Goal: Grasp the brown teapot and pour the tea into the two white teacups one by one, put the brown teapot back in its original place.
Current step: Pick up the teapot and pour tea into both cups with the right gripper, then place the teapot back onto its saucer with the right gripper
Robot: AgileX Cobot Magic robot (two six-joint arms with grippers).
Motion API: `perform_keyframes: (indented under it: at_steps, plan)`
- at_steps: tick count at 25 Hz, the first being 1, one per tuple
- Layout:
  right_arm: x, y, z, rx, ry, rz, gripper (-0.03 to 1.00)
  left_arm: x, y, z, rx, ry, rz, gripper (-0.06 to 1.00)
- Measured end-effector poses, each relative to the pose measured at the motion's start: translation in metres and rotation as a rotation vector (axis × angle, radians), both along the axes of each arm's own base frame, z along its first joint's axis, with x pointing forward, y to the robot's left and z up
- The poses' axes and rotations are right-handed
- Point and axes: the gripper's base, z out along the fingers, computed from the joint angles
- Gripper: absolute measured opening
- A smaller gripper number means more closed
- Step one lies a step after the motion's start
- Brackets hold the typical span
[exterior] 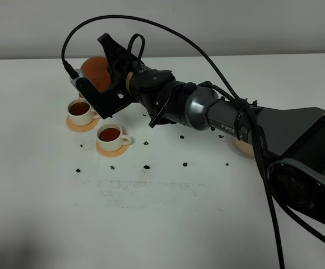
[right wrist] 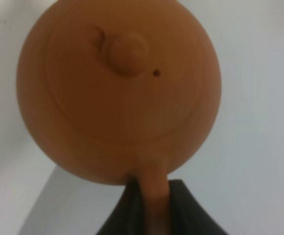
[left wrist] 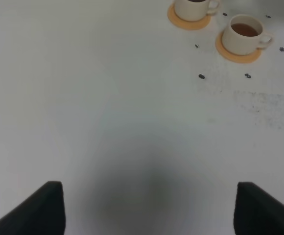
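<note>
The brown teapot [exterior: 97,71] hangs in the air just behind the two white teacups, tilted; its spout is hidden. My right gripper [exterior: 107,84] reaches across to the left and is shut on the teapot's loop handle; the right wrist view shows the lid and knob [right wrist: 127,51] and the gripper [right wrist: 154,208] on the handle. Both cups, the far one [exterior: 79,111] and the near one [exterior: 110,134], hold brown tea. They also show in the left wrist view [left wrist: 193,7] [left wrist: 242,38]. My left gripper [left wrist: 152,210] is open and empty over bare table. The cream saucer [exterior: 238,148] peeks out under the right arm.
Each cup stands on a round orange coaster [exterior: 82,125] [exterior: 112,150]. Small dark specks [exterior: 146,166] are scattered on the white table around and to the right of the cups. The right arm's cables [exterior: 207,61] arc above the table.
</note>
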Motion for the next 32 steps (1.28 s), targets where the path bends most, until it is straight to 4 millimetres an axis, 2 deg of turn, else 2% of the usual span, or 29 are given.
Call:
perform_keyframes:
  at_steps: [13,17,21,27,32]
  plan:
    - [-0.002,-0.003,-0.002,0.200,0.139,-0.132,0.09,0.000,0.000,0.000,-0.001,0.000,0.001,0.67]
    - [-0.002,-0.012,0.017,0.389,0.244,-0.261,0.09,0.000,0.000,0.000,-0.001,0.000,0.001,0.67]
    - [0.001,-0.029,0.033,0.582,0.378,-0.415,0.09,0.000,0.000,0.000,-0.001,0.000,0.001,0.67]
    - [0.001,-0.056,0.018,0.734,0.664,-0.711,0.09,0.000,0.000,0.000,-0.001,0.000,0.001,0.67]
    - [-0.002,-0.057,0.012,0.827,0.792,-0.790,0.09,0.000,0.000,0.000,-0.001,0.000,0.001,0.67]
